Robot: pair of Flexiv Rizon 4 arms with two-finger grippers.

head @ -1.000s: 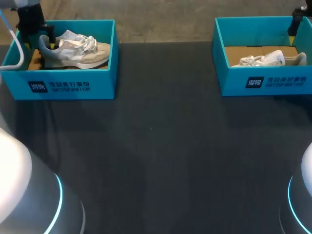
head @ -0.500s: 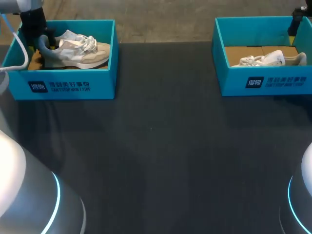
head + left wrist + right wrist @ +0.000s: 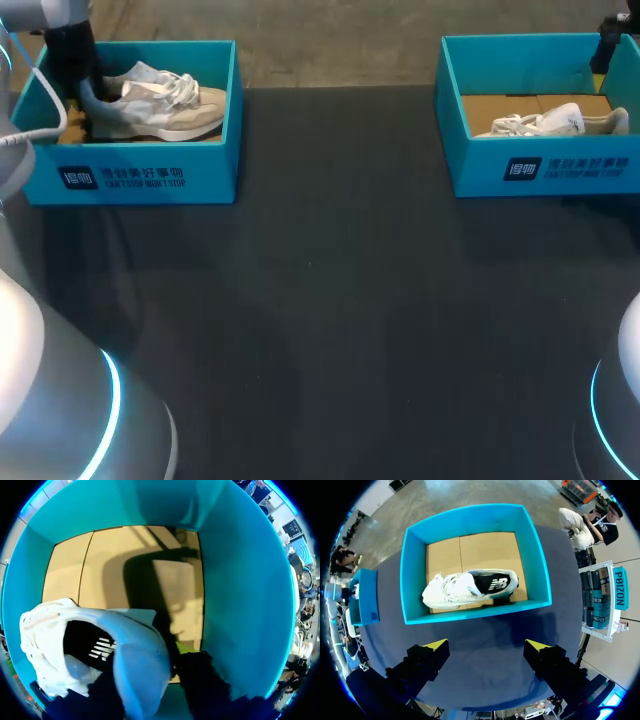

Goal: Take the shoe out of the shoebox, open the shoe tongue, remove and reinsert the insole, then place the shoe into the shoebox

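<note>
A white and beige shoe (image 3: 160, 105) lies in the left teal shoebox (image 3: 140, 170), toe to the right. My left gripper (image 3: 78, 80) is down inside this box at the shoe's grey heel. In the left wrist view the heel (image 3: 142, 672) sits right at the left gripper (image 3: 150, 685), with the shoe's opening (image 3: 82, 642) beside it and the box wall (image 3: 240, 590) close by. My right gripper (image 3: 487, 645) hangs open and empty high above the right shoebox (image 3: 475, 615), which holds a second white shoe (image 3: 470, 587). From the head camera the right gripper (image 3: 603, 55) shows at the far right edge.
The right shoebox (image 3: 540, 165) with its shoe (image 3: 555, 122) stands at the back right. A dark table mat (image 3: 330, 300) spreads between and in front of the two boxes. Brown cardboard floor (image 3: 125, 570) shows inside the left box beyond the shoe.
My left arm has moved down a little and its gripper is closing at the shoe's heel. The shoe has barely moved. The right arm has kept still.
</note>
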